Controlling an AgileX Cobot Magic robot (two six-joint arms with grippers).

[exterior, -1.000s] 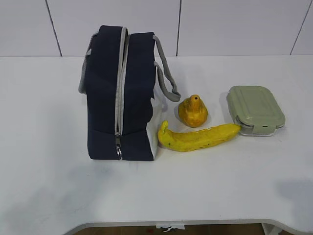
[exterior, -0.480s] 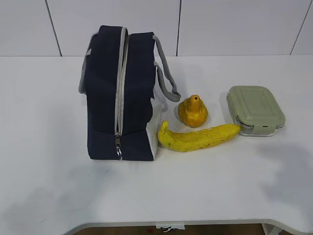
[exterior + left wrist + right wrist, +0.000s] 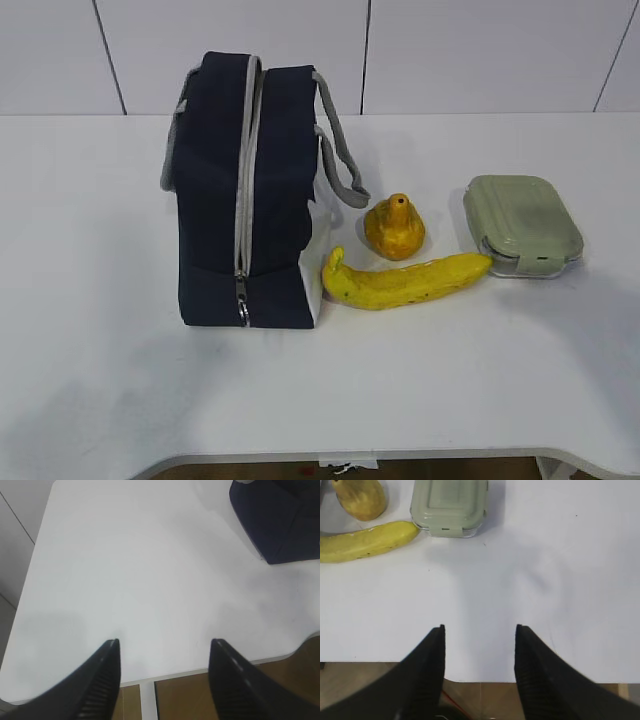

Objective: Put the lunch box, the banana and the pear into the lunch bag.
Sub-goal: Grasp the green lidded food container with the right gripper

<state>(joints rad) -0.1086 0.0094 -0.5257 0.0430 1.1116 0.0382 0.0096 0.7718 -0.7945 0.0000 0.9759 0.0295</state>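
Note:
The navy lunch bag [image 3: 250, 200] stands on the white table with its grey zipper open and the ring pull low at the front; a corner of the lunch bag [image 3: 280, 520] shows in the left wrist view. Right of it sit the orange-yellow pear [image 3: 394, 229] and the banana [image 3: 405, 281]. The sage-lidded lunch box [image 3: 521, 224] lies further right. In the right wrist view the lunch box [image 3: 450, 505], banana [image 3: 367, 541] and pear [image 3: 362, 499] lie far ahead. My left gripper [image 3: 165, 642] and right gripper [image 3: 480, 627] both stand open and empty above the table's near edge.
The white table [image 3: 120, 380] ends in a curved front edge, with brown floor below. A white panelled wall runs behind the table. Neither arm shows in the exterior view; only soft shadows fall at the lower left and right.
The shadow on the table's right side has spread and shifted toward the lunch box. The bag, fruit and box have not moved.

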